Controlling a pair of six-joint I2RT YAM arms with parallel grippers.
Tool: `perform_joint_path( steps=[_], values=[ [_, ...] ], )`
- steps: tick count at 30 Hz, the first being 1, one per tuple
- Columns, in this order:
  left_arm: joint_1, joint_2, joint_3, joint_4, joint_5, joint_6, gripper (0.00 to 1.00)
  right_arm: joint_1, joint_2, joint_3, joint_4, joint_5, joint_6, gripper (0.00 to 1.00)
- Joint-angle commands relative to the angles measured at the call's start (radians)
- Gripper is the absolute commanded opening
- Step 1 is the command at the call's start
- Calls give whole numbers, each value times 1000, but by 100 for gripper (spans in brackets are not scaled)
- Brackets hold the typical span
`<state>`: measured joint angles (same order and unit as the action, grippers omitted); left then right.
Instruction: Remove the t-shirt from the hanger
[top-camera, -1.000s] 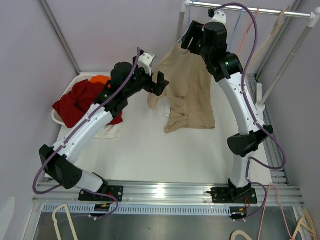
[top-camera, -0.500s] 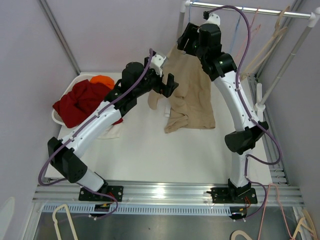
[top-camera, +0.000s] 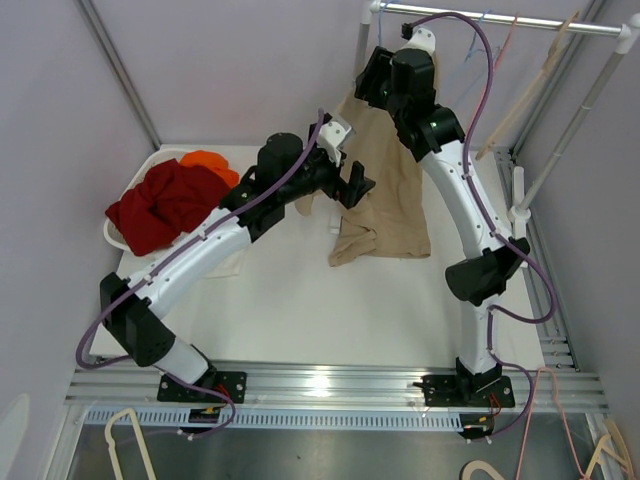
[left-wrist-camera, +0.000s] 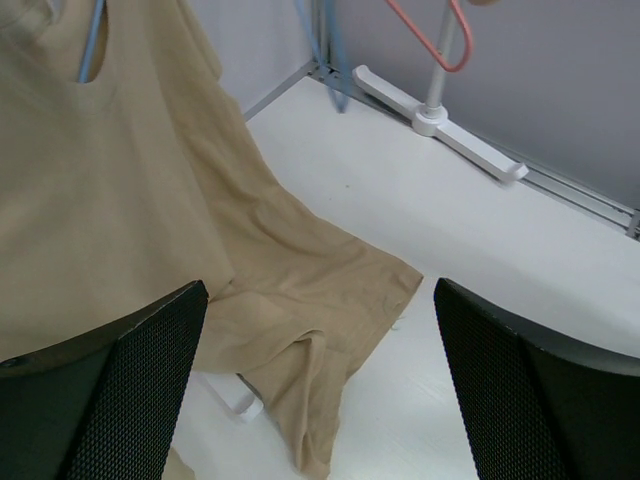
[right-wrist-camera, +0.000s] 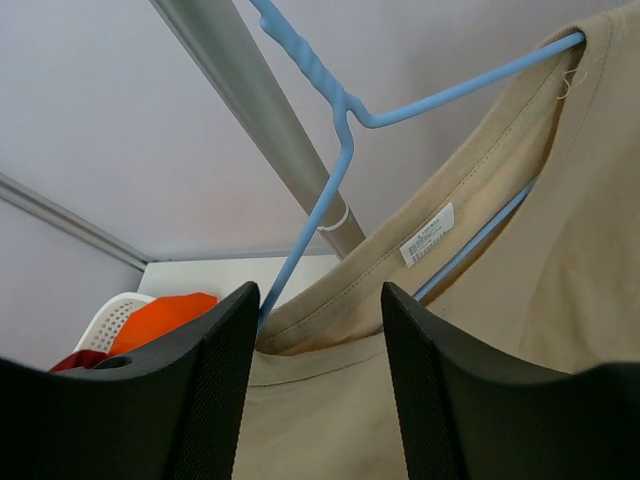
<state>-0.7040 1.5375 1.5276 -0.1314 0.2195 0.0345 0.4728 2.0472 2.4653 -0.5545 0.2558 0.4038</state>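
Approach step: t-shirt (top-camera: 385, 200) hung on hanger (right-wrist-camera: 322, 72); left end effector (left-wrist-camera: 318, 292) and right end effector (right-wrist-camera: 320, 295) spread, empty. Collar (right-wrist-camera: 470, 195) should be pinched next.

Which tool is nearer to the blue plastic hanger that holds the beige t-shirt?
Right. The right tool is just below the neck of the blue plastic hanger, at the collar of the beige t-shirt. The left tool is lower, facing the shirt's hanging body.
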Motion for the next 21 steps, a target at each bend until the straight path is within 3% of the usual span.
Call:
perform_joint_path(
  steps=[1, 3, 7, 9, 11, 17, 21],
  values=[
    [-20, -89, -17, 59, 1, 10, 99, 10, 5, 38, 50, 42, -31, 57],
    [-20, -111, -14, 58, -11, 19, 99, 12, 2, 35, 68, 34, -31, 57],
    [-20, -131, 9, 24, -43, 45, 100, 16, 13, 41, 93, 63, -37, 26],
    [-20, -143, 14, 6, -74, 65, 100, 18, 18, 40, 103, 77, -42, 24],
    [-20, -166, 13, -7, -104, 76, 99, 21, 24, 50, 100, 111, -51, 14],
    [-20, -183, 35, -36, -178, 102, 100, 55, -4, 53, 61, 224, -108, 13],
    [-20, -189, 37, -33, -177, 91, 100, 70, -28, 46, 53, 278, -170, 28]
  ],
)
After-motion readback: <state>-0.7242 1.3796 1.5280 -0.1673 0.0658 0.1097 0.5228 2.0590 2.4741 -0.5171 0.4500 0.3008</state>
